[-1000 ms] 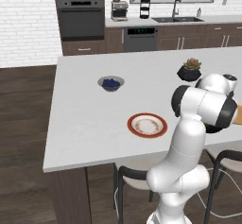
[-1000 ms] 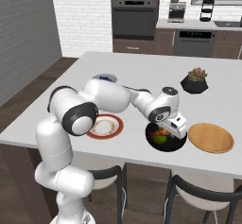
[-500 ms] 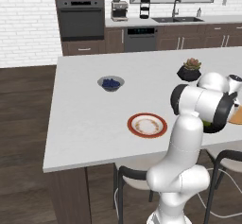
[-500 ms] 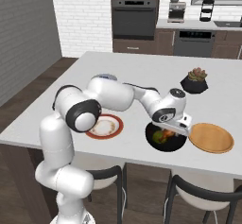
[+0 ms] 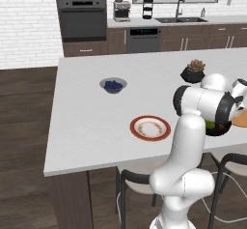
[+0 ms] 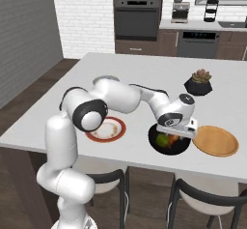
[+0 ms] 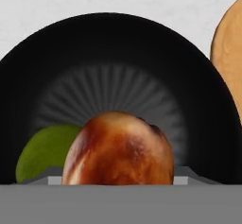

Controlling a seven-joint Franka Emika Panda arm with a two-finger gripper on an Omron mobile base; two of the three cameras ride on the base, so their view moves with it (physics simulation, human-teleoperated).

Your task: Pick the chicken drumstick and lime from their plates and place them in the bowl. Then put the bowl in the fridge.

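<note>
Since a second ago the hand has crept a little to the right over the bowl point(image 6: 169, 143), while the plates and the rest of the counter have stayed put. The gripper point(image 6: 177, 132) now hangs just above the bowl's far side, with the wooden plate point(image 6: 215, 140) just beside it and the red-rimmed plate point(image 6: 106, 129) well off on its other side, bare.

In the hand view the drumstick point(image 7: 118, 150) sits right under the gripper, close against the lens, and the lime point(image 7: 45, 151) lies touching it on one side; both are inside the bowl point(image 7: 118, 43). The jaws stand wide, but I cannot tell whether they still pinch the drumstick or have let it go.

The drumstick shows only its rounded meaty end, so its long axis seems to run roughly along the gripper's line of sight; the bone end is hidden.

The filling step looks all but done. Next, I judge, the hand must lift clear, then take the bowl by its rim for the fridge.
</note>
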